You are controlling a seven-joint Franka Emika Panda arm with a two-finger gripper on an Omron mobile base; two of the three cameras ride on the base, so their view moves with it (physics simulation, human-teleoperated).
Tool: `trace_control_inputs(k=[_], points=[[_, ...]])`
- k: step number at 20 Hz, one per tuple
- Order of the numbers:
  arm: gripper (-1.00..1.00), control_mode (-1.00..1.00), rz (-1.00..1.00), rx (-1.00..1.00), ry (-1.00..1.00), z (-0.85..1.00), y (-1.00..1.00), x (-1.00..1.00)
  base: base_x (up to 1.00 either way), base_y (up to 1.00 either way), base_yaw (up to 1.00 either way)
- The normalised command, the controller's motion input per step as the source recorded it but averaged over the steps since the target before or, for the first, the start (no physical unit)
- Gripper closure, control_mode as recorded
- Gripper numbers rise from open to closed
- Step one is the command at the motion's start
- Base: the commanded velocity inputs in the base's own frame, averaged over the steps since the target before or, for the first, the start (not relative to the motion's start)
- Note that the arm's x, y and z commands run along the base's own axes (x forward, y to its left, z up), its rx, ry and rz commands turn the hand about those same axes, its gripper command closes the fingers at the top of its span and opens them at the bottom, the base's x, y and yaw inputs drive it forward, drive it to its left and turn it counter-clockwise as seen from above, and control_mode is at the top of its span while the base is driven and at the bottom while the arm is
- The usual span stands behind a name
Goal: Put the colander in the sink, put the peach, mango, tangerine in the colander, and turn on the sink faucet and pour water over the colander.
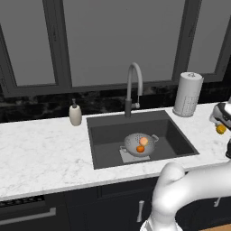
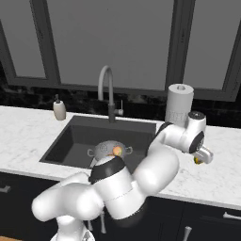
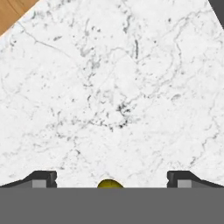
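Note:
The colander stands on the floor of the sink, also seen as colander in sink. Inside it lie the pale peach and the vivid orange tangerine; from the right one fruit shows, and I cannot tell which. The mango rests on the counter right of the sink. My gripper hangs just over it, open. In the hand view the mango sits between the spread fingertips of the gripper. The sink faucet arches over the basin, with no stream visible.
A paper towel roll stands behind the gripper at the back of the white marble counter. A white soap bottle sits left of the faucet. A wood floor corner shows past the counter edge.

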Motion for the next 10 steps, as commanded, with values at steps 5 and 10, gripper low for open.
trace_control_inputs(k=[5,10], points=[[-1.0,-1.0,-0.03,0.0,0.01,-0.29,-0.14,0.38,0.0,0.0,0.0],[-1.0,-1.0,-0.07,0.0,0.03,-0.27,-0.32,0.3,0.0,0.0,0.0]])
